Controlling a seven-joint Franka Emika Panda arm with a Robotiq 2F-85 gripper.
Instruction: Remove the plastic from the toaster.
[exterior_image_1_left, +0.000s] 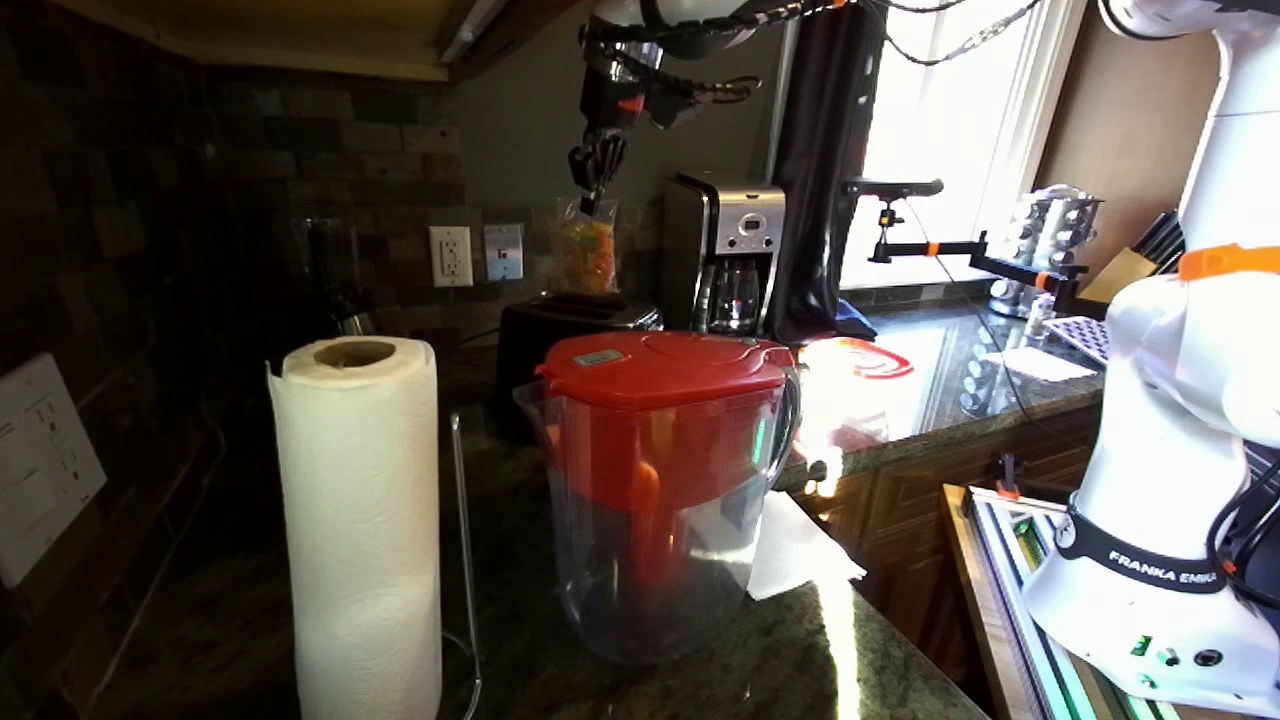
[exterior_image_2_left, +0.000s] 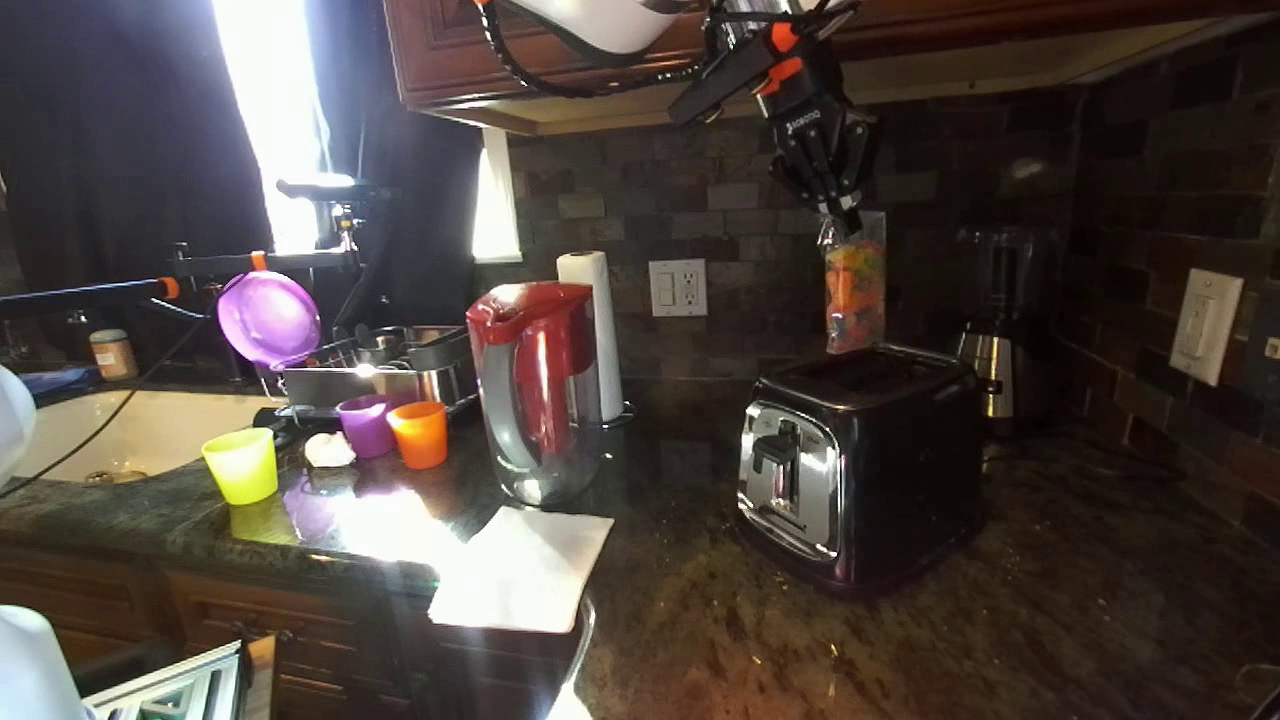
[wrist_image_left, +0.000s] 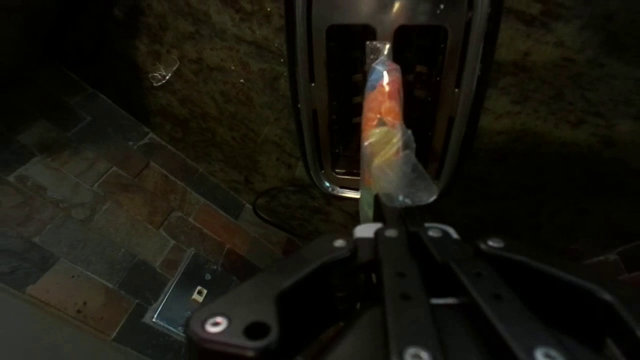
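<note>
The plastic is a clear bag with orange, yellow, green and blue contents. It hangs upright from my gripper in both exterior views (exterior_image_1_left: 590, 255) (exterior_image_2_left: 855, 290) and shows in the wrist view (wrist_image_left: 382, 107). My gripper (exterior_image_2_left: 845, 215) points down with its fingertips closed on the bag's top edge; it also shows in an exterior view (exterior_image_1_left: 592, 198) and the wrist view (wrist_image_left: 397, 215). The black and chrome toaster (exterior_image_2_left: 905, 470) stands on the counter below. Its two slots (wrist_image_left: 350, 95) show in the wrist view, partly covered by the bag. The bag's lower end appears above the toaster top.
A clear pitcher with a red lid (exterior_image_1_left: 665, 370) and a paper-towel roll (exterior_image_1_left: 360, 530) stand near the toaster. A coffee maker (exterior_image_1_left: 740, 250), a blender (exterior_image_2_left: 995, 350) and cups (exterior_image_2_left: 418, 435) stand on the counter. A cabinet (exterior_image_2_left: 940, 50) hangs overhead.
</note>
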